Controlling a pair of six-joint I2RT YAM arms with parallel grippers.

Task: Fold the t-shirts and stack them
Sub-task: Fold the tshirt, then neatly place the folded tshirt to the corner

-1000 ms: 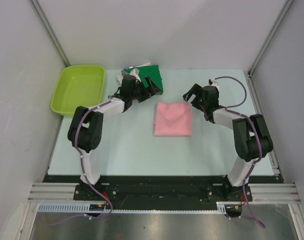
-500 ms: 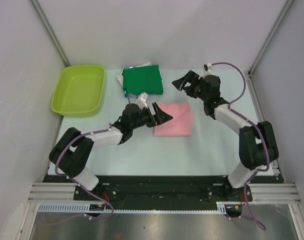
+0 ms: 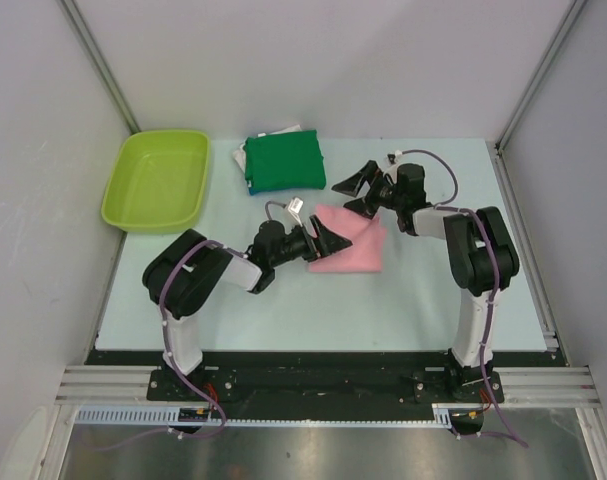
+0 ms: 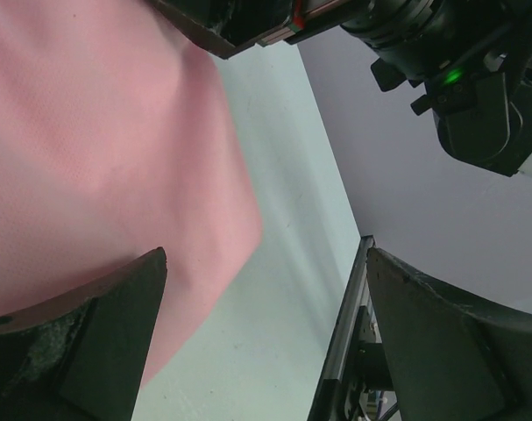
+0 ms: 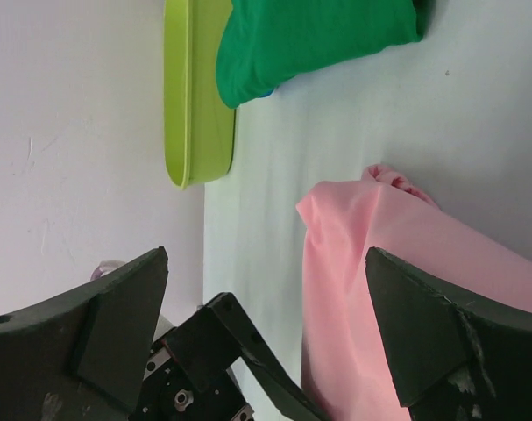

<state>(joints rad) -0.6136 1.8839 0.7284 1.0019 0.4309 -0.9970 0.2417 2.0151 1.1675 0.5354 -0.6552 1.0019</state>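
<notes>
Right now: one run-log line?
left gripper: open, at pink t-shirt left edge | right gripper: open, at its far corner | pink t-shirt: folded, unstacked | green t-shirt: apart, far side

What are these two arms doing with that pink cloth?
They are folding and stacking t-shirts. A pink shirt, already folded small, lies mid-table. The left gripper is at its left edge and the right gripper is at its far corner. Both are open, and neither holds the shirt yet. The finished stack, with a green shirt on top, sits farther back, beside a lime tub.
</notes>
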